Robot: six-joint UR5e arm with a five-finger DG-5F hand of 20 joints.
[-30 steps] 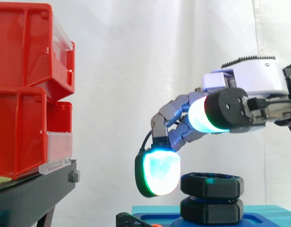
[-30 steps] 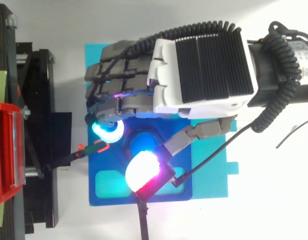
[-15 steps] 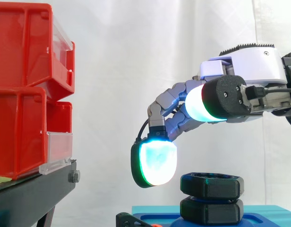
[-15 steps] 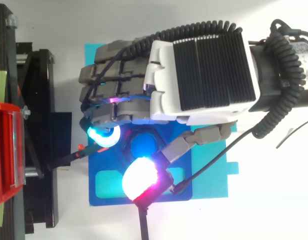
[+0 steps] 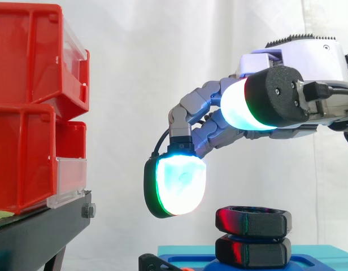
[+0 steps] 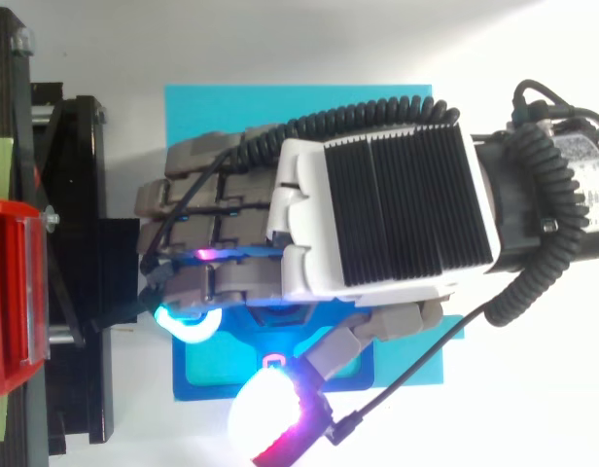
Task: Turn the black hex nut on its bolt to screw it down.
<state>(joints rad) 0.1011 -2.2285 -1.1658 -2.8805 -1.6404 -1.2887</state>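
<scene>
The black hex nut sits on its bolt above a second black hex piece, which stands on the blue fixture and cyan plate. My hand hovers above and left of the nut, touching nothing. Its fingers bend downward, one glowing fingertip pad hanging left of the nut and higher than its top. The thumb pad sits well above the nut. From above, my hand hides the nut, and the thumb pad glows near the fixture's front edge.
Red bins are stacked on a black stand at the left, close to the fingertips. A small black clip lies at the fixture's left edge. A white curtain hangs behind.
My hand has risen away from the nut and drifted left toward the bins. In the top view it has shifted toward the fixture's front edge. The nut has not visibly moved.
</scene>
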